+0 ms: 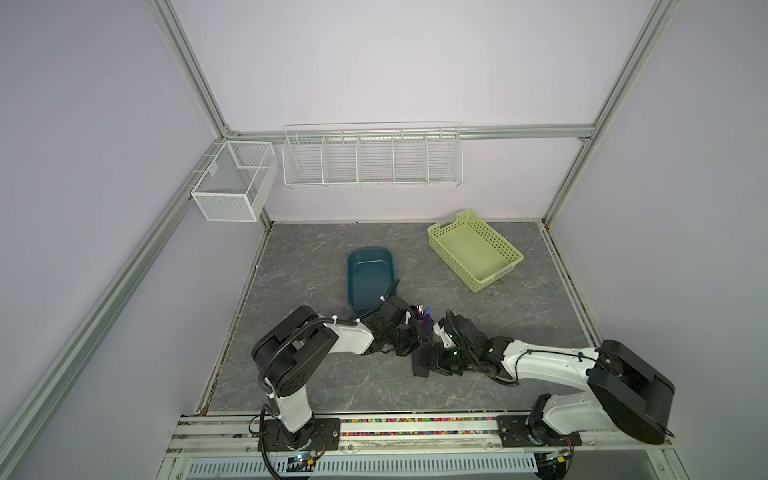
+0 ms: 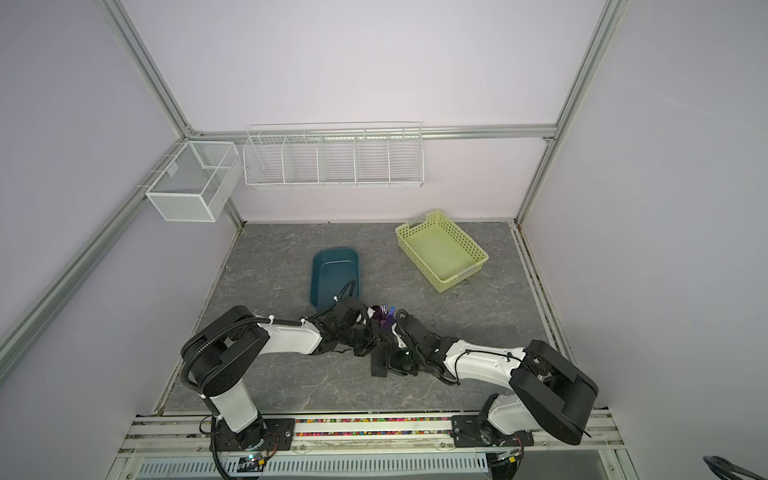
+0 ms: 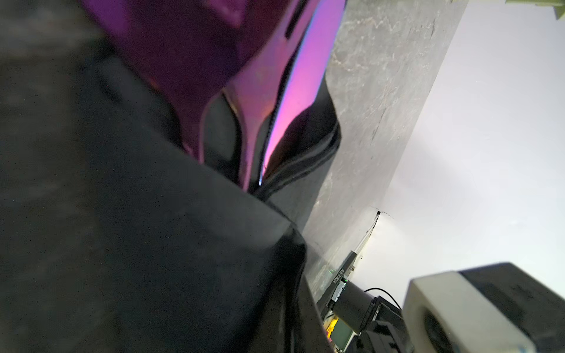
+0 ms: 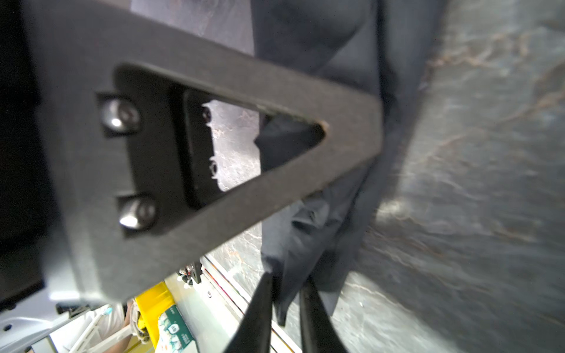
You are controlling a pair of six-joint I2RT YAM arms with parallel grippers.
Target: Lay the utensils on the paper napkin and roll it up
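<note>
The black paper napkin [image 1: 419, 368] [image 2: 379, 368] is wrapped into a loose roll in the middle of the table, between both arms. The utensils [image 1: 422, 313] [image 2: 384, 312] stick their shiny purple heads out of its far end. In the left wrist view the purple heads [image 3: 305, 76] sit inside the napkin's [image 3: 153, 214] folds, which hide that gripper's jaws. My left gripper [image 1: 409, 332] lies against the roll's upper part. One of its triangular fingers [image 4: 214, 152] shows in the right wrist view. My right gripper [image 4: 287, 279] pinches a hanging fold of the napkin [image 4: 321, 229] near its lower end.
A teal oval tub [image 1: 370, 278] stands just behind the left gripper. A yellow-green perforated basket [image 1: 473, 249] sits at the back right. A white wire rack [image 1: 372, 158] and a mesh box [image 1: 235, 180] hang on the walls.
</note>
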